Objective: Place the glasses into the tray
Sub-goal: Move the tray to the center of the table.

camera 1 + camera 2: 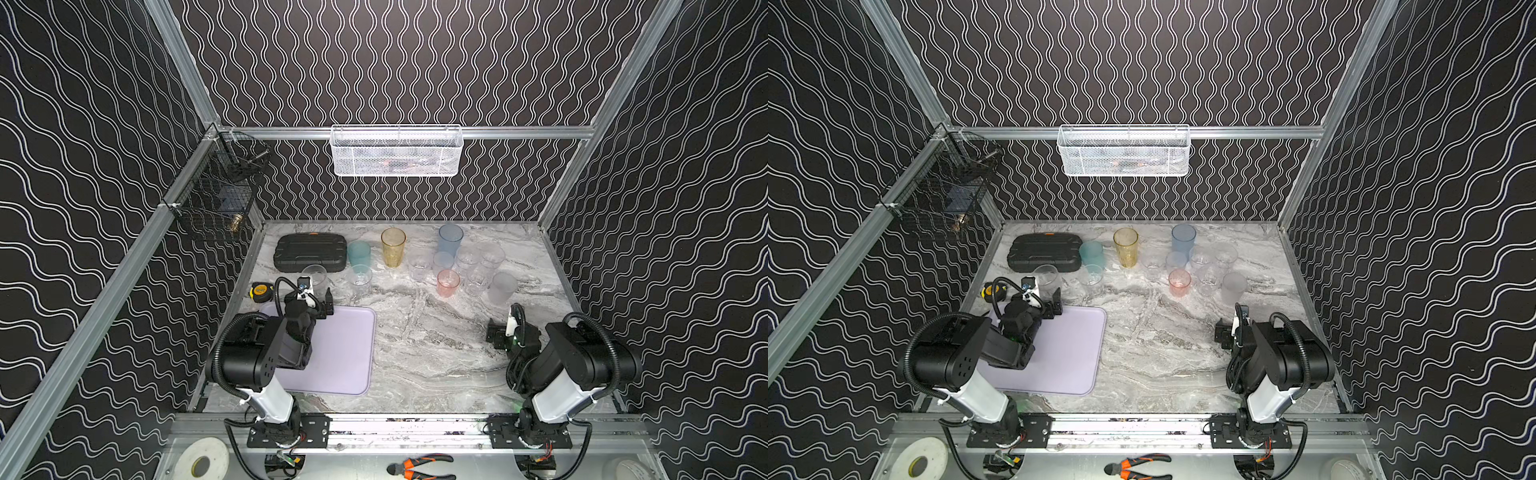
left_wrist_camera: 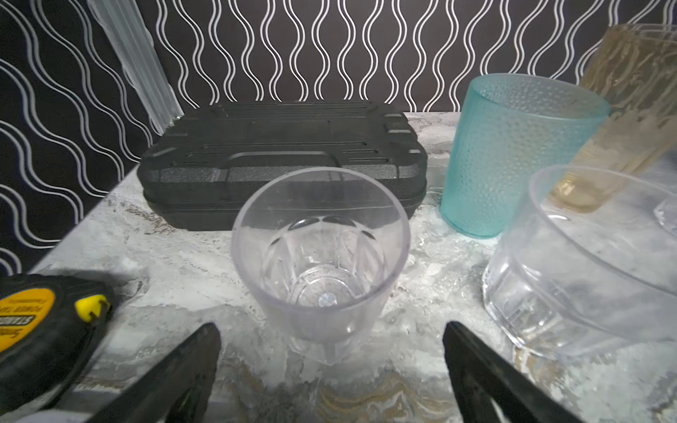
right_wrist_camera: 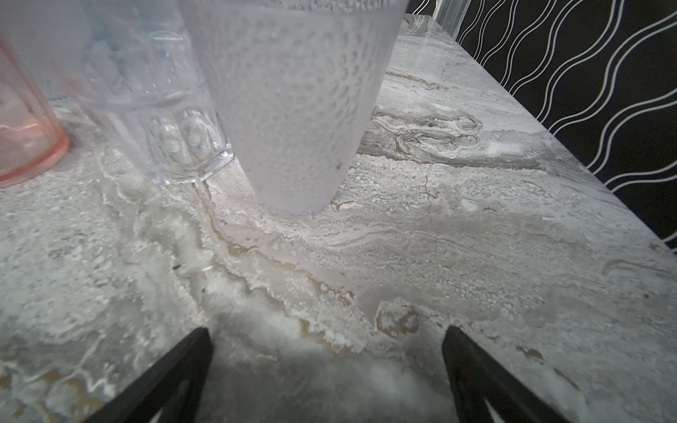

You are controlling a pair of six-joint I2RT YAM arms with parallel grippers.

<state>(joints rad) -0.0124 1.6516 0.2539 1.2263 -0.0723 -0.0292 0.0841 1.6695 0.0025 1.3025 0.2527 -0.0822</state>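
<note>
Left wrist view: hovered left gripper (image 2: 331, 325) at far edge of the tray (image 1: 340, 353), jaws apart, facing a clear glass (image 2: 320, 256); held right gripper (image 3: 326, 329) low, well off the tray, likewise apart.

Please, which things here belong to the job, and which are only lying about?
Job: lilac tray; every tumbler, e.g. amber glass, teal glass, blue glass, pink glass, frosted glass, clear glass.
Lying about: black case, tape measure, white basket, pliers.

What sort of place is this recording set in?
Probably a robot lab test cell, not a real kitchen: an aluminium frame with patterned walls, arms bolted to a front rail, and pliers and a tape roll on the ledge.
</note>
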